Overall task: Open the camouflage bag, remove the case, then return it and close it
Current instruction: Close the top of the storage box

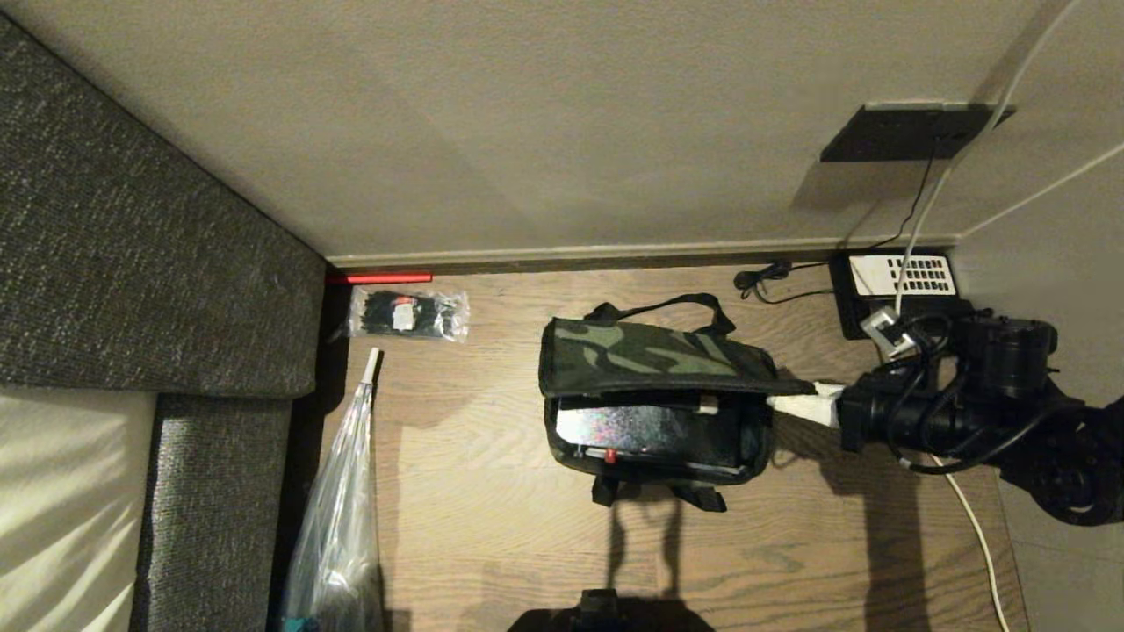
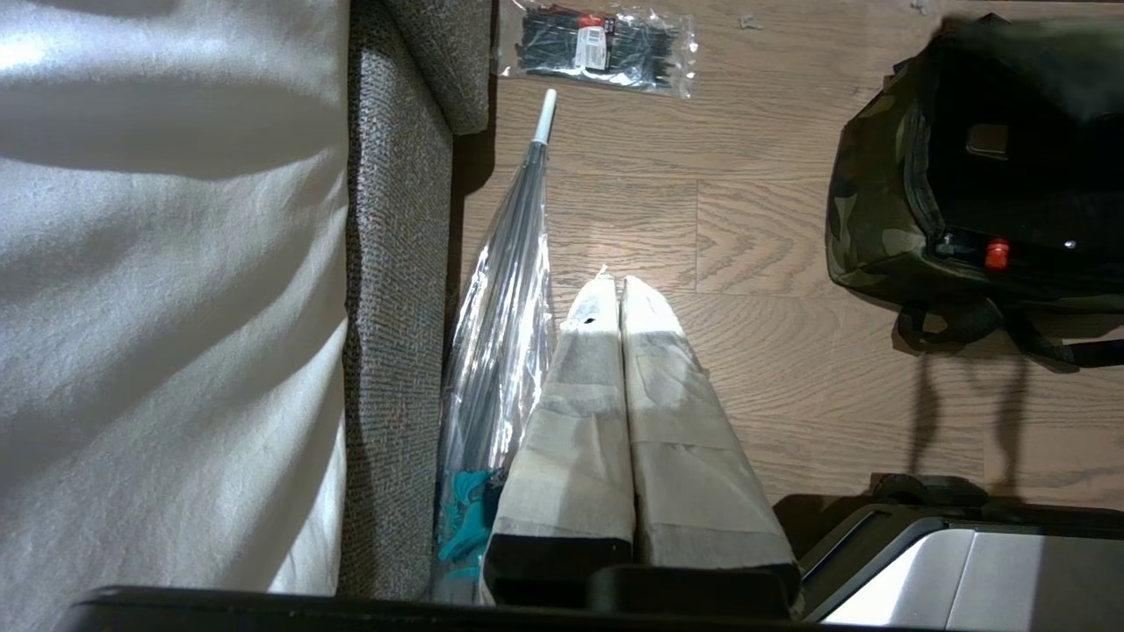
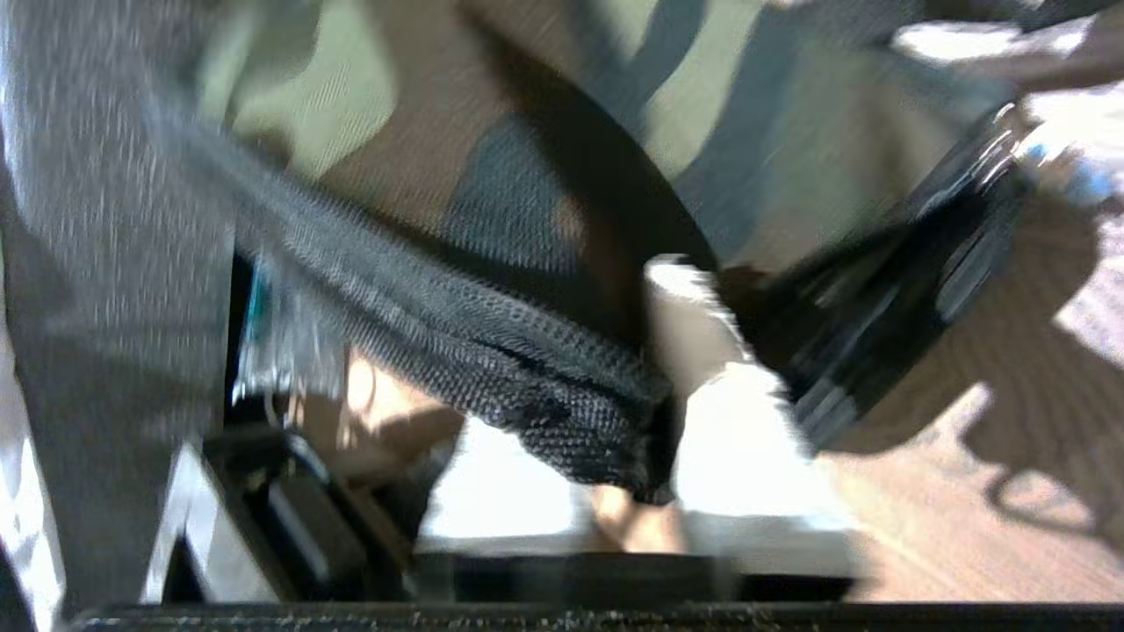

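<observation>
Camouflage bag (image 1: 654,399) sits on the wood floor, mid-scene, near the baseboard. Its flap (image 1: 659,360) is lifted but hangs partway over the opening, black-trimmed edge toward the right arm. The case (image 1: 645,430) is inside the bag, glossy black top showing through the opening, red catch (image 1: 610,456) on its near edge. Strap handles trail off the far and near sides.

Right gripper (image 1: 803,402) comes in from the right, slanting down, white-taped fingertips at the flap's right corner. In the right wrist view the flap's mesh edge (image 3: 492,351) lies between the two fingers, with a gap visible between them; can't tell whether they're pinching the fabric or just around it. That view is motion-blurred.

Left gripper (image 2: 615,298) is parked off to the left, high over the floor, taped fingers pressed together, nothing held. It hangs beside a folded clear umbrella (image 2: 505,290) that lies along the grey sofa (image 2: 395,263).

Packet of black cable ties (image 1: 408,314) lies by the wall, well apart from the bag. Black telephone (image 1: 896,290) sits in the far right corner.
</observation>
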Available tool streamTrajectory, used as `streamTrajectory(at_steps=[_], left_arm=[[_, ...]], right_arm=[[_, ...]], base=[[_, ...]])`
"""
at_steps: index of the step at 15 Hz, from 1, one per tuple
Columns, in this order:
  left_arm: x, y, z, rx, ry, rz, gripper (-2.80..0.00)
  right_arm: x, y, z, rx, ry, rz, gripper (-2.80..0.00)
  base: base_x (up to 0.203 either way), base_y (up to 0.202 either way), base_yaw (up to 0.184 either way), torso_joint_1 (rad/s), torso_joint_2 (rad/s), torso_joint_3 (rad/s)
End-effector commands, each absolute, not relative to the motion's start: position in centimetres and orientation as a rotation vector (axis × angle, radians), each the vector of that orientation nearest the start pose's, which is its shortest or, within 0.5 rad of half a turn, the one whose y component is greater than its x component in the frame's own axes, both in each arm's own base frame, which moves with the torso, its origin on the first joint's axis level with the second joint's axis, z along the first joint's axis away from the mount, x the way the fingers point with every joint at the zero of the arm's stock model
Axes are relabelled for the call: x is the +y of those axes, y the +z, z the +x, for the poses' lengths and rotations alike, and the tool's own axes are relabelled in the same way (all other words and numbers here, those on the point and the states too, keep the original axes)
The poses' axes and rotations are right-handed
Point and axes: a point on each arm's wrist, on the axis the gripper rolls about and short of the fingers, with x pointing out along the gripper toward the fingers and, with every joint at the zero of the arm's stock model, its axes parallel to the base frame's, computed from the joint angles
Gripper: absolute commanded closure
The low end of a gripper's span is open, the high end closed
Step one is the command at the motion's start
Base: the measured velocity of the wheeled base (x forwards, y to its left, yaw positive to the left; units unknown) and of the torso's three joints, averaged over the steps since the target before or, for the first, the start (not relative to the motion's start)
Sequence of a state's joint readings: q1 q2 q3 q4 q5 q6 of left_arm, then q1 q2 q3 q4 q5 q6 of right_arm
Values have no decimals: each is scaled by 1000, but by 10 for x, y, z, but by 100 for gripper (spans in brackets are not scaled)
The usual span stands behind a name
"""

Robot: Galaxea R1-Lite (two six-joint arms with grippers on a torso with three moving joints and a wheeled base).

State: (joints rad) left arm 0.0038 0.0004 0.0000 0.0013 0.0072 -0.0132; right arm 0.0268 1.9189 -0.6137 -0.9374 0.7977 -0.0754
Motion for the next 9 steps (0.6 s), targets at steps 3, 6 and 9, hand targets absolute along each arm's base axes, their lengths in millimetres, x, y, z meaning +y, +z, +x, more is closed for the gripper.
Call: streamTrajectory(at_steps=[3,6,9], left_arm=[[0,74,-23,3,12,-14,0],[0,74,-23,3,12,-14,0],[0,74,-23,3,12,-14,0]], right_arm=[[24,92,290,375,875,66,-280],[22,93,275,403,880,36,-280],[16,106,258,407,875,21,-280]], base=[[0,0,0,0,0,0],[0,0,0,0,0,0],[0,0,0,0,0,0]])
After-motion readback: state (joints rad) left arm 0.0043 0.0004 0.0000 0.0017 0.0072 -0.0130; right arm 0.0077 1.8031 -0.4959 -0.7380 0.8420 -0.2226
